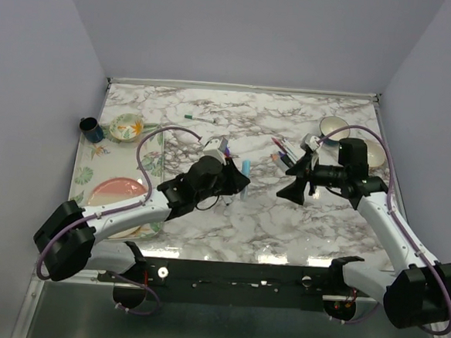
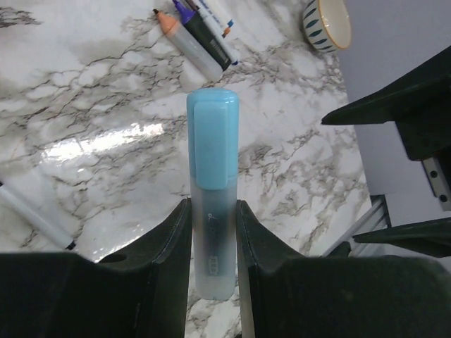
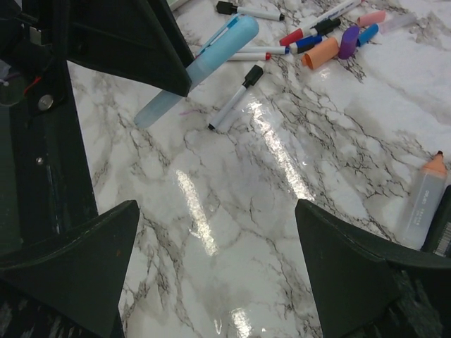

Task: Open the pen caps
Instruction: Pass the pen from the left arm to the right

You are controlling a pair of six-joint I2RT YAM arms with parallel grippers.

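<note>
Where the left gripper (image 2: 213, 205) holds a highlighter (image 2: 211, 246), its two fingers (image 2: 165, 243) pinch the translucent barrel from either side. The light-blue cap (image 2: 212, 141) is seated on the end beyond the fingertips, clear of both. Long axis: cap and barrel form one line running straight out between the fingers, with the cap's closed end pointing away from the wrist and, seen from overhead, toward the far side of the table (image 1: 284, 219). Cap face: a raised flat panel turned to the wrist camera. Position: about mid-table, between the two arms. Right gripper (image 3: 217, 208): fingers spread wide with nothing between them, over bare marble and apart from the highlighter. Loose caps (image 3: 320, 53), orange, purple and pink, lie on the marble beyond the held highlighter, among white pens (image 3: 236, 98); whether the red and blue ones there sit on pens cannot be told. An orange-tipped highlighter (image 3: 425, 204) lies just beside one right finger. Left edge: tray (image 1: 82, 167) bearing a pink plate (image 1: 119, 192) and a floral bowl (image 1: 125, 126). Far right: two bowls (image 1: 333, 128).
</note>
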